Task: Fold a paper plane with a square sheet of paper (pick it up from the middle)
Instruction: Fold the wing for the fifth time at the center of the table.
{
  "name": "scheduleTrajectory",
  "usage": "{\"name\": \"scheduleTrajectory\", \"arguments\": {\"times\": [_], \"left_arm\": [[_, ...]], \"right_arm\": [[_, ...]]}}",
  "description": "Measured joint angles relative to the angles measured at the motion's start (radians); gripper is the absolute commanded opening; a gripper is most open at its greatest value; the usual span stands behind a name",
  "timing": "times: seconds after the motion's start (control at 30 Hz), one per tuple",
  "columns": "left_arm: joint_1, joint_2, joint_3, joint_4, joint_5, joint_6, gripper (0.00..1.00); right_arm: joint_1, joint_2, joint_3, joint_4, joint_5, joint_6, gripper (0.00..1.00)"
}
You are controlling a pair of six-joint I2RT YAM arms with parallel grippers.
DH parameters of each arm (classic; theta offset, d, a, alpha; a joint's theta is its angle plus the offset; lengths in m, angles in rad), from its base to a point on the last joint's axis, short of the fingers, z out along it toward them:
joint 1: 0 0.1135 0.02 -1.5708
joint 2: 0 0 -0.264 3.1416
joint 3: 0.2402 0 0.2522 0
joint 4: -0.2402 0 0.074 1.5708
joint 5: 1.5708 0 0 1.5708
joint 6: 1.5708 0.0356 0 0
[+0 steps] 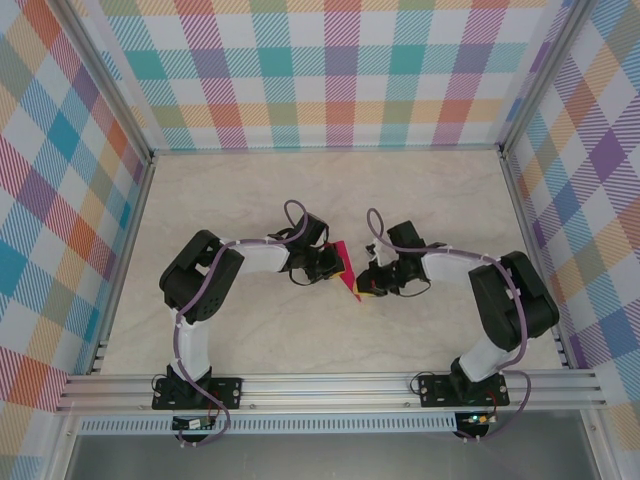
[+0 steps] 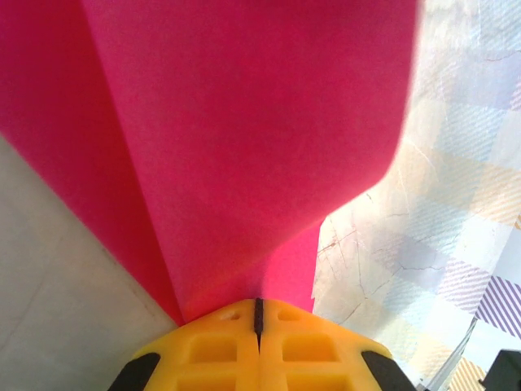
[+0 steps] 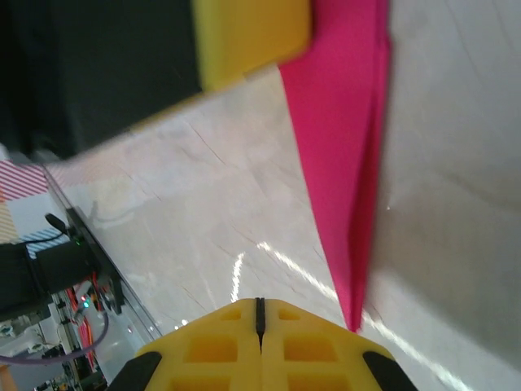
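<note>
The magenta-pink paper (image 1: 344, 266) is folded into a narrow, pointed paper plane with layered flaps, held just above the table between the two arms. My left gripper (image 1: 330, 262) is shut on it. In the left wrist view the folded paper (image 2: 244, 147) rises straight out of the closed yellow jaws of that gripper (image 2: 259, 306). My right gripper (image 3: 260, 305) is shut with nothing between its fingers. The plane's pointed tip (image 3: 355, 314) ends just beside its right finger, and the plane's body (image 3: 342, 122) runs up to the left gripper's yellow finger (image 3: 252, 32).
The marble-patterned table top (image 1: 330, 185) lies inside checked walls (image 1: 330, 70). Aluminium rails (image 1: 330, 385) run along the near edge and sides. The right arm's gripper (image 1: 368, 286) sits close to the paper's lower tip.
</note>
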Motion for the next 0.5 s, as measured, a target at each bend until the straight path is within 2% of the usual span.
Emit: {"name": "scheduleTrajectory", "arguments": {"times": [0.5], "left_arm": [[0.000,0.000,0.002,-0.001,0.003,0.034,0.05]], "right_arm": [[0.001,0.191,0.106,0.041,0.029,0.011,0.04]]}}
